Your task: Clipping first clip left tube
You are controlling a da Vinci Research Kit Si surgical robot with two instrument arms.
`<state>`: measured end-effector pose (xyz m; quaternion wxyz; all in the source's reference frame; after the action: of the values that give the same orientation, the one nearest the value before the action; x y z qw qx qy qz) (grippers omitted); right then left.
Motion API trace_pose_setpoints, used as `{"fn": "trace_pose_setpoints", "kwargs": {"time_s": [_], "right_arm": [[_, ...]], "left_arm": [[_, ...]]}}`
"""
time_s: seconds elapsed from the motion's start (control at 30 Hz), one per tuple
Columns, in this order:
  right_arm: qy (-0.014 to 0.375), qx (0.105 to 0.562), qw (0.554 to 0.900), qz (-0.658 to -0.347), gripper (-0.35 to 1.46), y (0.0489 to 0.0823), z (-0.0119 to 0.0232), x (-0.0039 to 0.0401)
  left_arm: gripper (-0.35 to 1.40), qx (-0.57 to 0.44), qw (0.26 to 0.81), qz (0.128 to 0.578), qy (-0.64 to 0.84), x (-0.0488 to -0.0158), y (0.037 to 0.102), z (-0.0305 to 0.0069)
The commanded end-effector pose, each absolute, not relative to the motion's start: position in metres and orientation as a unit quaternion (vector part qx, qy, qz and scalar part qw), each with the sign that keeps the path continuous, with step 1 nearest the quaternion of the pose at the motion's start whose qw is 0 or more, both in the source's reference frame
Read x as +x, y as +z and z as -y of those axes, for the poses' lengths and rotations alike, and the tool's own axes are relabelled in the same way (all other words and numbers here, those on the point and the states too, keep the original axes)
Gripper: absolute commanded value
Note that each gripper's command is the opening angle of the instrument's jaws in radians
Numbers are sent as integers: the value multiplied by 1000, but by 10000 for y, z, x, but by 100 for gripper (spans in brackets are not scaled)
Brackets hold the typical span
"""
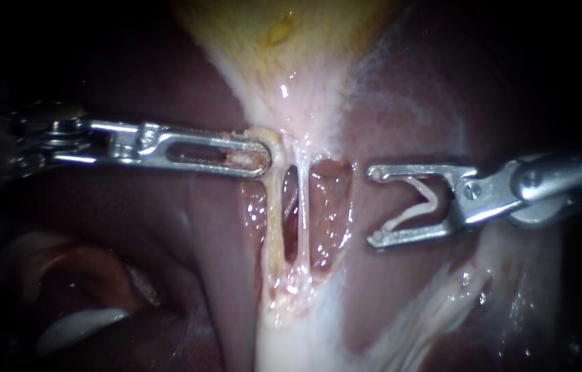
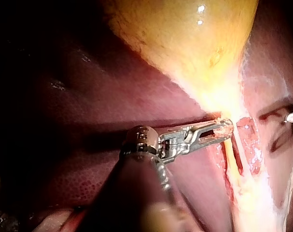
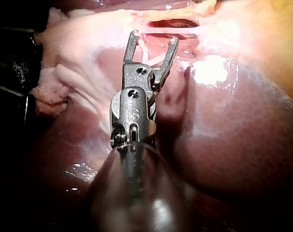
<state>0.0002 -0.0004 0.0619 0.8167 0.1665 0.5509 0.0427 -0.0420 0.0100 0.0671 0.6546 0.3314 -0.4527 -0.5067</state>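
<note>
Jaws, left instrument (image 1: 255, 156): closed together on the upper end of the left tube (image 1: 274, 220).
Jaws, right instrument (image 1: 375, 205): standing wide, with a white clip (image 1: 416, 204) seated between them and touching both.
Right instrument's place: beyond the right tube (image 1: 302, 213) from the left tube, touching neither.
Left tube: runs taut from the gallbladder (image 1: 270, 31) across the liver (image 1: 167, 227).

1. No text, label, brand or sign can be read on the liver (image 1: 132, 227) or the gallbladder (image 2: 185, 43).
2. Right instrument (image 3: 153, 38): small engraved mark on its joint housing, reading "IS".
</note>
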Motion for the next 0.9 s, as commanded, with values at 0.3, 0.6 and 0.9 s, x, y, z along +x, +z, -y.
{"fn": "trace_pose_setpoints", "kwargs": {"time_s": [0.3, 0.6, 0.9], "right_arm": [[43, 167, 817, -551, 50, 619, 4, 3], [43, 167, 817, -551, 50, 619, 4, 3], [42, 167, 816, -551, 50, 618, 5, 7]], "left_arm": [[-35, 333, 654, 452, -508, -417, 658, -99], [-35, 339, 651, 447, -510, -396, 619, -103], [-35, 334, 649, 453, -512, -375, 591, -101]]}}
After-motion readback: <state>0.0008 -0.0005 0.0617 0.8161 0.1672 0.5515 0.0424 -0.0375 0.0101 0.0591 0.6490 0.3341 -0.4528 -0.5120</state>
